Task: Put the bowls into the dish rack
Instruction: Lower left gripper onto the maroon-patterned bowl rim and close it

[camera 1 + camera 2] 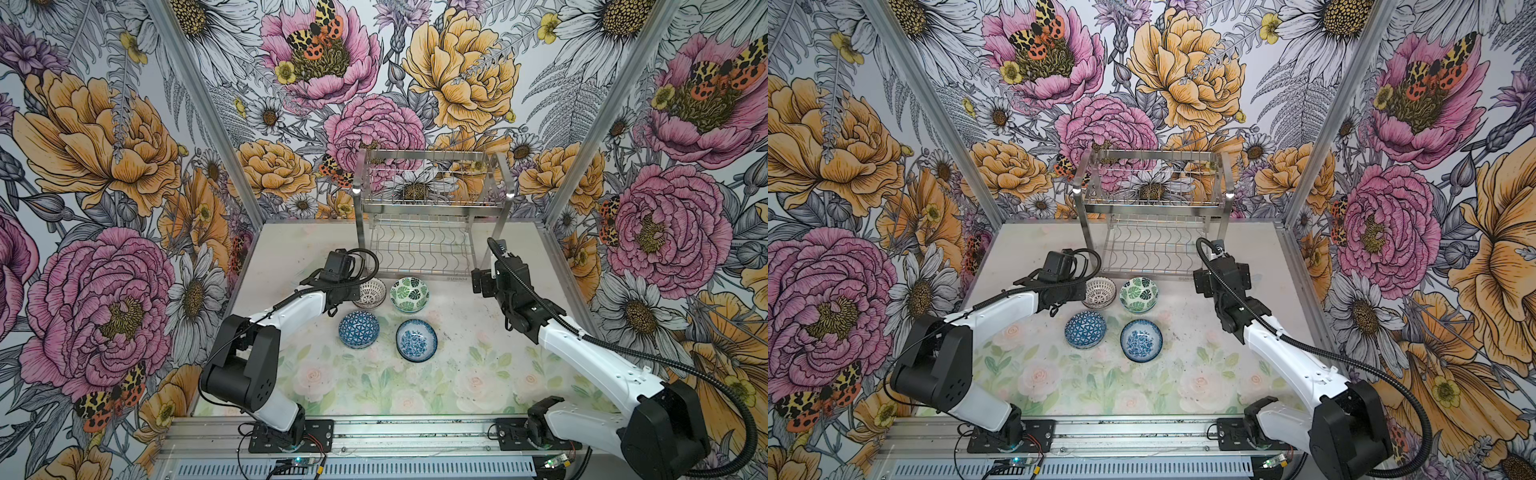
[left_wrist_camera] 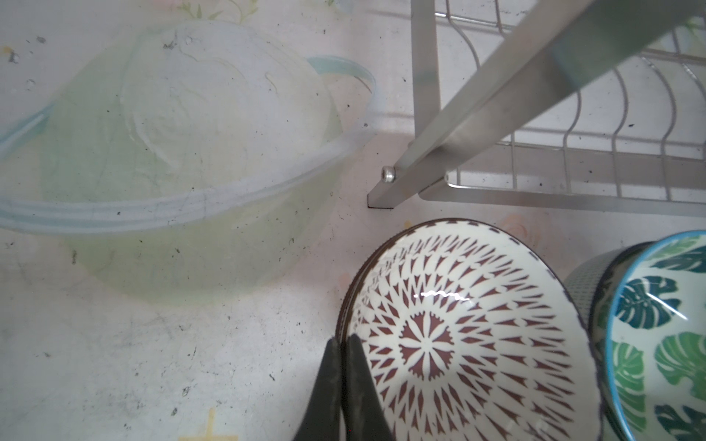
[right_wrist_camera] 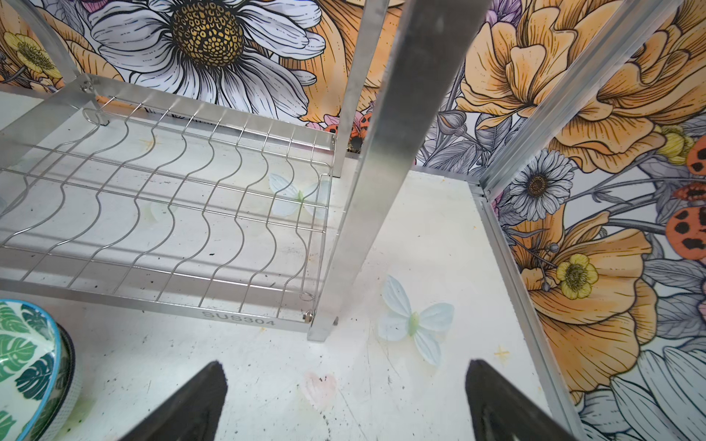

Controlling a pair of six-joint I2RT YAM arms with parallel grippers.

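Ceramic white lattice-patterned round bowl [image 2: 458,336] rim pinched by left gripper [image 2: 342,343] | right gripper [image 3: 345,366] spread | lift level, clear of steel wire dish rack [image 1: 432,204] leg

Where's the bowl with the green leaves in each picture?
A top view: the green leaf bowl sits before the dish rack, right of the white lattice bowl.
A top view: the green leaf bowl, same place.
Left wrist view: the bowl partly cut off, beside the white lattice bowl.
Right wrist view: the bowl partly showing, near the rack's front bar.
Shared landmark: the dish rack.
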